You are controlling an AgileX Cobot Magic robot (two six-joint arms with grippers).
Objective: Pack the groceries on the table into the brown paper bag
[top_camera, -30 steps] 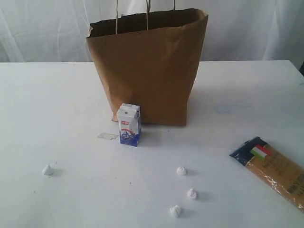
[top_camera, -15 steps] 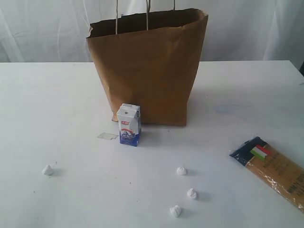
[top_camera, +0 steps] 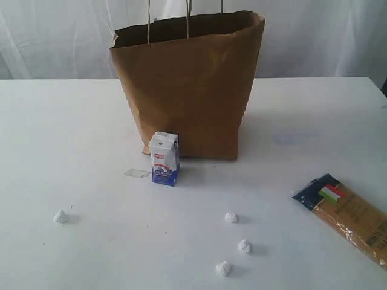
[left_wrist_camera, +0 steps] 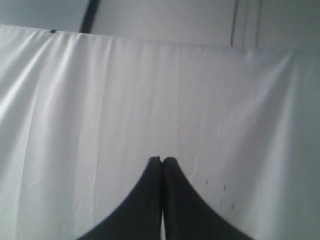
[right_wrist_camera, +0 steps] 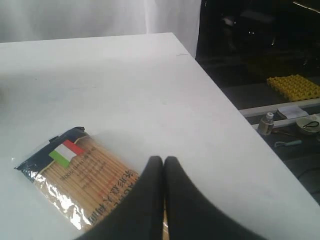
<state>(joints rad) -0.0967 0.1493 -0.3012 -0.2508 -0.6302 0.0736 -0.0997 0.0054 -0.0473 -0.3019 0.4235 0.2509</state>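
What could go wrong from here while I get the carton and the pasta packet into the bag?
1. The pasta packet lies flat toward the edge of the table. The right gripper, its fingers shut, may slide on it or push it off.
2. The carton stands just in front of the paper bag, so a reach there could bump and tip the bag.
3. The bag's upright handles might snag the long packet.
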